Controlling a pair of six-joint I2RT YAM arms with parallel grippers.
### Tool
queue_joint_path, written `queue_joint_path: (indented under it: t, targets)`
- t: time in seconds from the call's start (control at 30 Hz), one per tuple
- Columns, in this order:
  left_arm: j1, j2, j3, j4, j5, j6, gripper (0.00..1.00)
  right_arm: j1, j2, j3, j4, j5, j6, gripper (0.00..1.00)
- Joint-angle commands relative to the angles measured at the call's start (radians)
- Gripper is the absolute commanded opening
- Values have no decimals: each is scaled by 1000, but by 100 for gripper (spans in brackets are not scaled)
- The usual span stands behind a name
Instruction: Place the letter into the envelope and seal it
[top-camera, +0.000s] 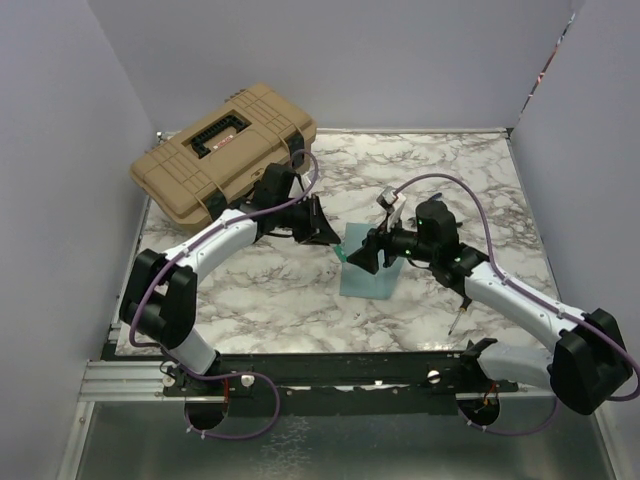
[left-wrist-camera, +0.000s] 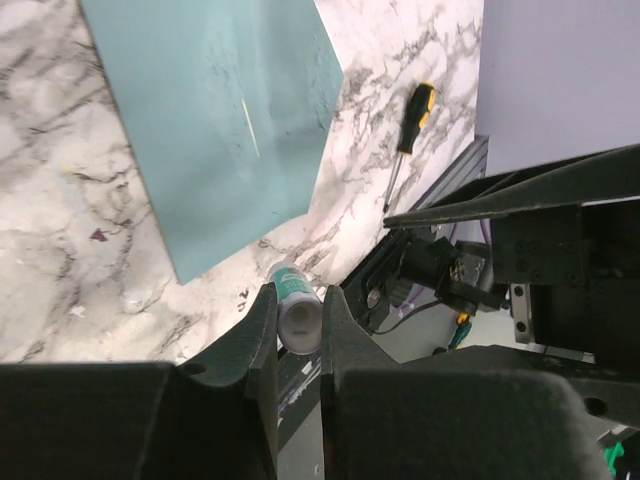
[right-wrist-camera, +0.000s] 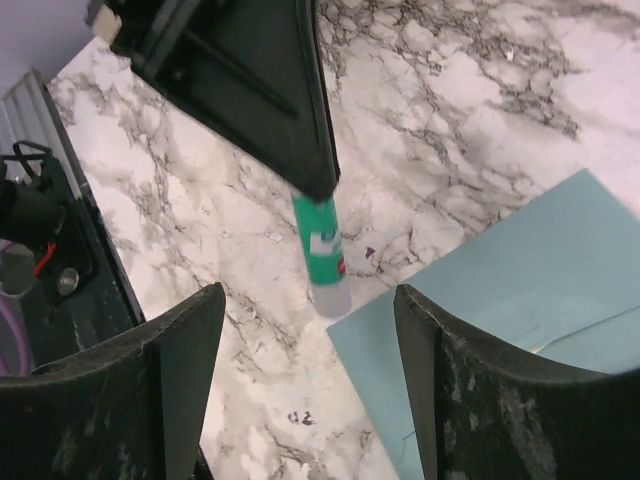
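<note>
A flat teal paper envelope (top-camera: 372, 280) lies face-up near the middle of the white-and-grey marble table (top-camera: 280, 310), flat on the surface.

The left gripper (left-wrist-camera: 297, 300) is clamped on a green-and-white glue stick (right-wrist-camera: 322, 250). Its dark fingers (left-wrist-camera: 262, 330) pinch the tube's upper end, so the stick is held aslant with its pale cap end pointing toward the right gripper. That end sits just off the envelope's corner, at about 9 o'clock from the envelope in the overhead view. It touches neither the paper nor the marble.

The right gripper (right-wrist-camera: 308, 320) stands wide apart and holds nothing. Its two black fingers (right-wrist-camera: 190, 380) flank the glue stick with clear gaps on both sides. In the overhead view it hovers over the envelope's 10 o'clock part, facing the left gripper.

A screwdriver with a yellow-and-black handle (left-wrist-camera: 412, 120) lies on the marble at about 4 o'clock from the envelope, well apart from it. A tan plastic toolbox with black latches (top-camera: 225, 150) rests at 10 o'clock, at the table's far left corner.
</note>
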Motion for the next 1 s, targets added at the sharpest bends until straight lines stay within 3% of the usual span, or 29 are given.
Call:
queue_joint_path:
  t: [0.0,0.1,0.2,0.67,0.97]
  targets:
    - [52,-27,11,12,39,-41,0,-3,-49,-109,224,57,302,73]
    - [62,-38,12,22,67,-78,0,-4,-61,-194,401,28,472,74]
    - [65,-46,15,29,100,-108,0,-4,-48,-232,503,20,499,74]
    - [65,-61,-10,34,147,-134,0,-2,102,-98,357,-53,214,74]
    - [65,-68,1,37,130,-155,0,-2,131,-79,305,-194,121,62]
